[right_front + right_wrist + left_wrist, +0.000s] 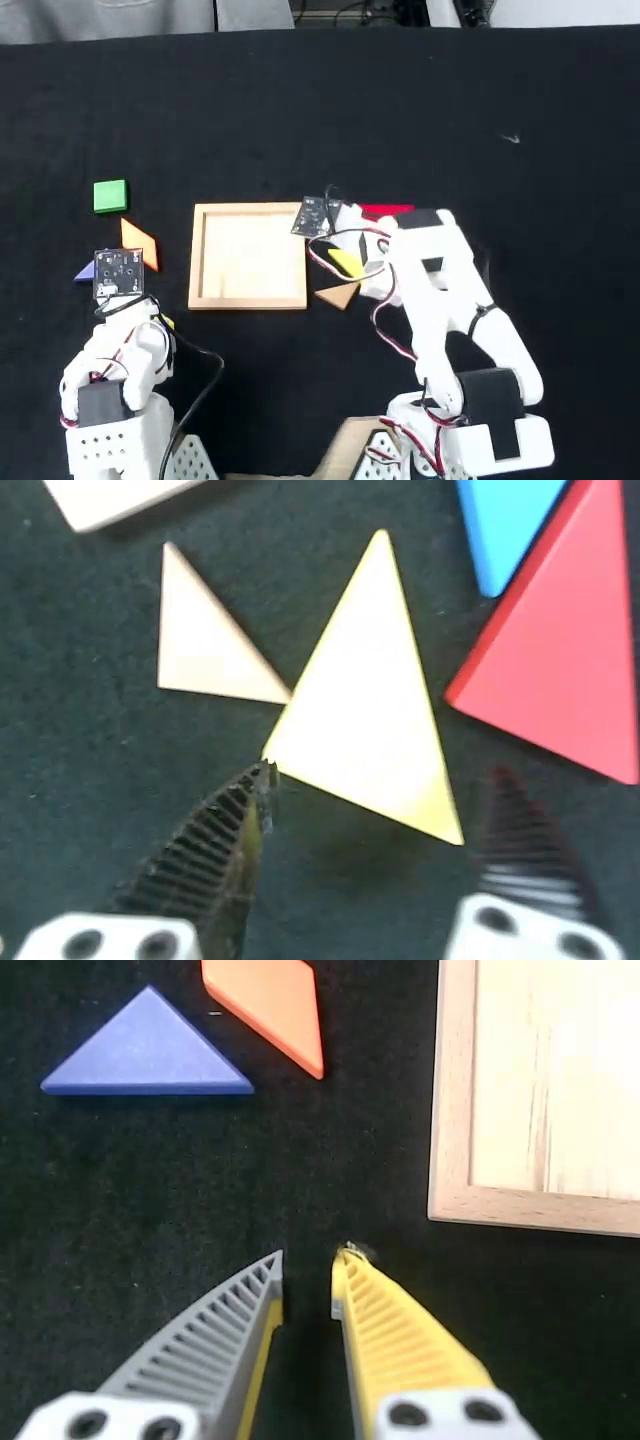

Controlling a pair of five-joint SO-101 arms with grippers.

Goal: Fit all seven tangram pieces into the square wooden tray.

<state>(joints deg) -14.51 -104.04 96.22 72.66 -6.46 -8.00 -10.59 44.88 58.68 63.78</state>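
R gripper (382,775) spread wide, holding nothing, fingers either side of yellow triangle (365,710), which lies on the table (300,120) just beside the tray (200,255). Tan triangle (205,640) touches its edge. Red triangle (560,670) & light-blue piece (500,520) are cut off at frame edge. L gripper (307,1280) is narrowly parted, nothing in it, near a tray corner. Blue triangle (145,1055) & orange parallelogram (270,1005) are beyond, green square (110,195) farther off.

Looks like robot lab: desk (450,120) under black cloth, two white robot arms (120,370) (450,300), wires (350,12) behind.
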